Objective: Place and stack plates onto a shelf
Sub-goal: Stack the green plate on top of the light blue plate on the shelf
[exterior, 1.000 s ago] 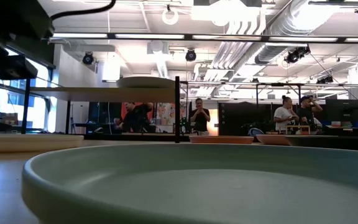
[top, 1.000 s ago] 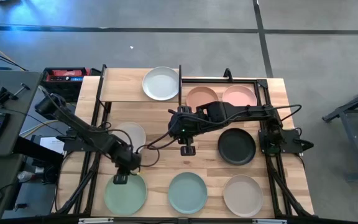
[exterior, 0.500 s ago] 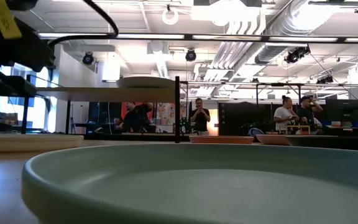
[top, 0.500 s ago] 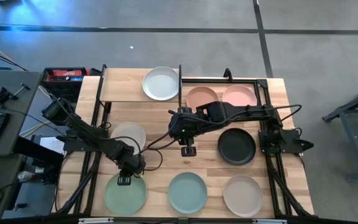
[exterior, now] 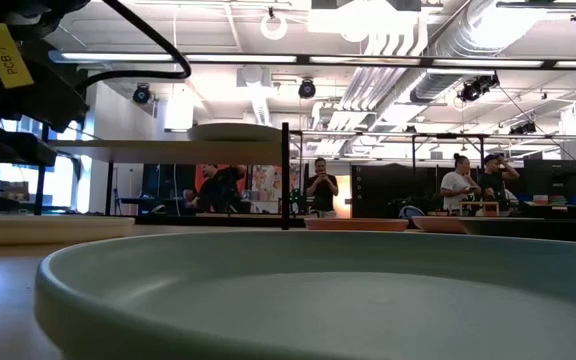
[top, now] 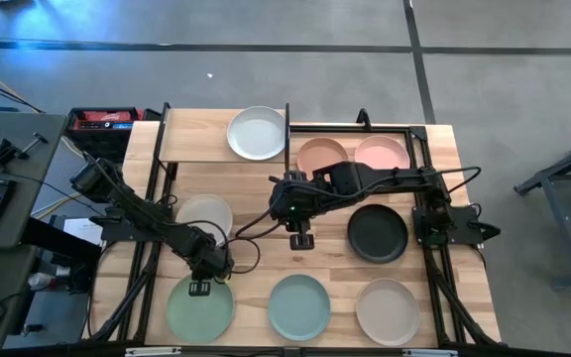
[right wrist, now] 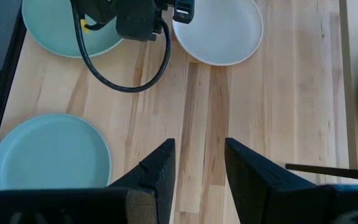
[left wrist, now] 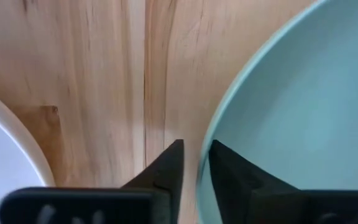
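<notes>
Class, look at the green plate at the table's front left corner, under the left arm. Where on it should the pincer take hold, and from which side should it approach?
Probably the rim. The green plate lies flat and shallow on the table, so only its raised edge offers a pinch. The left pincer already straddles the far rim, nearest the white plate, one finger outside, one inside; coming down from above there suits it best.

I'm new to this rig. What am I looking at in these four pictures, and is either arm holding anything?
Two dark robot arms work at a wooden table. The high view looks straight down; the low view sits at table height, just behind a plate; each wrist view looks past that arm's own fingers. Seven plates lie on the table; an eighth, pale one lies on the small raised shelf. The left gripper is low at the green plate, one finger on each side of its rim, not yet closed. The right gripper hangs open over bare wood mid-table, holding nothing.
</notes>
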